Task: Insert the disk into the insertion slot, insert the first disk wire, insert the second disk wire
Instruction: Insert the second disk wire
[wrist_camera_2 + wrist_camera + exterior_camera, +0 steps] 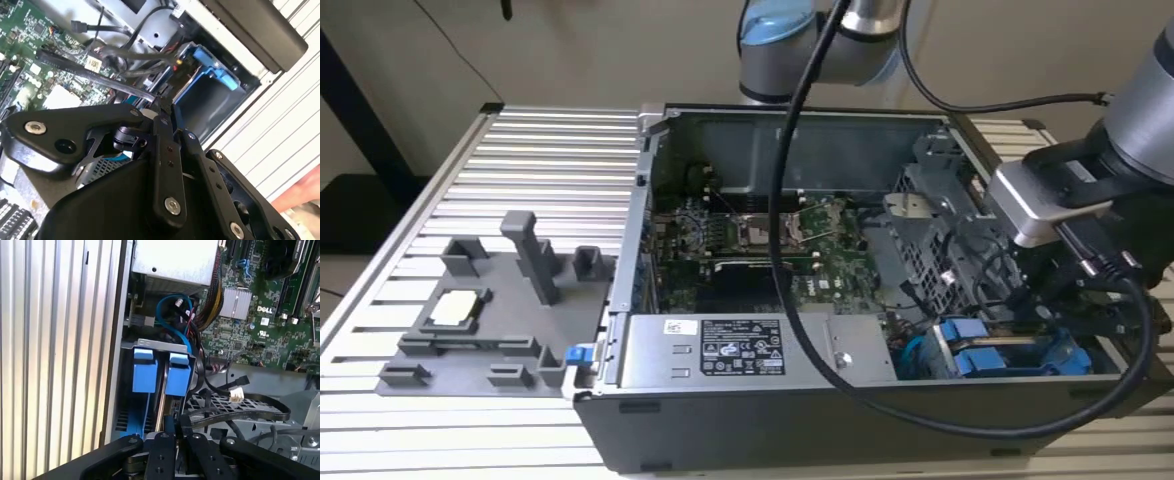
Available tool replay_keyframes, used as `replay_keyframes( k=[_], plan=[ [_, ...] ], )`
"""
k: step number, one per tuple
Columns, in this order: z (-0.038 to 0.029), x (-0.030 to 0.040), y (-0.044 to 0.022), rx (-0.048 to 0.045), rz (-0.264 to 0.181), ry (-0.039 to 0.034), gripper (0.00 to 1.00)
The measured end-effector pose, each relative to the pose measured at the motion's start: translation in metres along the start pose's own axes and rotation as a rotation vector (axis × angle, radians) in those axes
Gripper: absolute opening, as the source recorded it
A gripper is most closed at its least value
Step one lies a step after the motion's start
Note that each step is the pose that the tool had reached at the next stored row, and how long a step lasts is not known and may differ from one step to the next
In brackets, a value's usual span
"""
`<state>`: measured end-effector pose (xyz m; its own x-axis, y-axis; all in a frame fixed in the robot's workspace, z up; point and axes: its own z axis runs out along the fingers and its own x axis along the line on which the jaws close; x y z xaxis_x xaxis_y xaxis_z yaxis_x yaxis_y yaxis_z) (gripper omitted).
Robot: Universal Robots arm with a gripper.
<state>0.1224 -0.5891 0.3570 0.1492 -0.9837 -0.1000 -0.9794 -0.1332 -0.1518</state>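
Observation:
Two blue carrier tabs (145, 370) (177, 374) stand side by side in the grey sheet-metal drive cage (150, 344) at the case's front corner. I cannot tell which tab is the disk's. The same tabs (974, 350) show in the exterior view, and a blue carrier frame (212, 75) shows in the second wrist view. My gripper (169, 424) hangs just short of the tabs, in line with the right-hand one. It is shut, and what it pinches, if anything, is hidden. Its tip (159, 100) lies among black wires (125, 50).
A black cable with a white plug (237, 394) lies loose over the perforated cage (225, 407). A blue cable (172, 315) loops by the power supply (175, 260). The motherboard (761, 240) fills the case's middle. A grey parts fixture (494, 310) stands on the slatted table at the exterior view's left.

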Motion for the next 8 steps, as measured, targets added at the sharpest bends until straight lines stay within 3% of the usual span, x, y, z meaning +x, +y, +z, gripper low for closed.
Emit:
replay_keyframes(
  k=[2, 4, 8],
  plan=[
    [0.0014, 0.0008, -0.0043, -0.0048, 0.000, 0.0014, 0.16],
    [0.0024, 0.0011, -0.0066, -0.0245, 0.003, -0.0012, 0.16],
    [0.0026, 0.0012, -0.0071, -0.0911, 0.014, -0.0096, 0.16]
  ],
)
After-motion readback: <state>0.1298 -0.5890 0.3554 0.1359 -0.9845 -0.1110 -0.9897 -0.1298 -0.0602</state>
